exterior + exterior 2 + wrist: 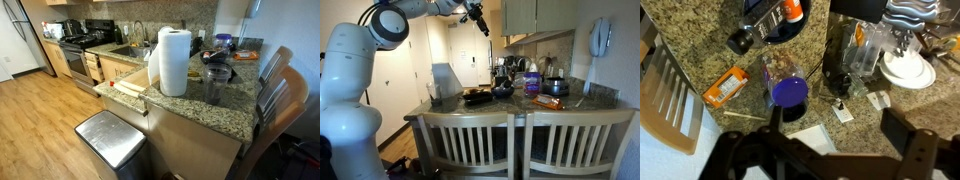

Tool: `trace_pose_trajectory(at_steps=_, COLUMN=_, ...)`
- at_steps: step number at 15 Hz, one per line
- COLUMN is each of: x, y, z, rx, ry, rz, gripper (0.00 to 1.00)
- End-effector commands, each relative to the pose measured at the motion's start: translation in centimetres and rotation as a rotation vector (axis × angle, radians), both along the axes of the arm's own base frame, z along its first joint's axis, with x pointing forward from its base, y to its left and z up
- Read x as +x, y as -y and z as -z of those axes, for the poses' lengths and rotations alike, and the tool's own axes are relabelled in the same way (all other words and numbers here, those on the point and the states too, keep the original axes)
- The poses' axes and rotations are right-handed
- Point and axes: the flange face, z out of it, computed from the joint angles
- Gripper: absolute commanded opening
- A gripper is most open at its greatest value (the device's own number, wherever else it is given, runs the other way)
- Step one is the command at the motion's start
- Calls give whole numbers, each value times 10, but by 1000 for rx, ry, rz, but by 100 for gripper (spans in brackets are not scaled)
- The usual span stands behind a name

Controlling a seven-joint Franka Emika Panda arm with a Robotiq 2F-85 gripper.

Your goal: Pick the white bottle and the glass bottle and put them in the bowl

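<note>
In the wrist view a black bowl (805, 12) sits at the top edge of the granite counter. A dark glass bottle (752, 33) lies in it with its neck over the rim, next to a white bottle with an orange label (790, 10). My gripper (837, 122) is open and empty, high above the counter, with its fingers framing bare granite. In an exterior view the gripper (478, 15) hangs well above the bowl (478, 96).
A purple-lidded jar (790, 92), an orange box (725, 88), a small dark bottle (838, 82), a clear glass jar (866, 48) and white plates (908, 68) stand on the counter. A paper towel roll (173, 60) stands near the edge. Chair backs (520, 140) line the counter.
</note>
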Motion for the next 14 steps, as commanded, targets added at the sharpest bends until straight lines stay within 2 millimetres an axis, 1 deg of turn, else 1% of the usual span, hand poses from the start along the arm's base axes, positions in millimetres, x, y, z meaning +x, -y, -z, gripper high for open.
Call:
trace_pose_trajectory(at_steps=1, x=-47, y=34, z=-6, rx=166, ry=15, rz=-94, gripper=100)
trace_pose_trajectory(at_steps=3, x=-65, y=50, z=10, rx=250, ry=-16, rz=-125, gripper=100)
trace_pose_trajectory(at_steps=5, x=-73, y=48, z=35, rx=316, ry=-63, rz=-171, gripper=100)
trace_pose_trajectory(at_steps=6, x=-73, y=40, z=51, rx=346, ry=-88, rz=-197, gripper=100)
trace_pose_trajectory(at_steps=8, x=-75, y=17, z=81, rx=405, ry=-144, rz=-244, gripper=100)
trace_pose_trajectory(at_steps=10, x=-76, y=-15, z=115, rx=454, ry=-221, rz=-291, gripper=100)
trace_pose_trajectory(at_steps=11, x=-59, y=10, z=90, rx=393, ry=-170, rz=-228, gripper=100)
trace_pose_trajectory(at_steps=12, x=-57, y=1, z=99, rx=403, ry=-190, rz=-238, gripper=100)
trace_pose_trajectory(at_steps=14, x=-56, y=0, z=95, rx=399, ry=-183, rz=-238, gripper=100)
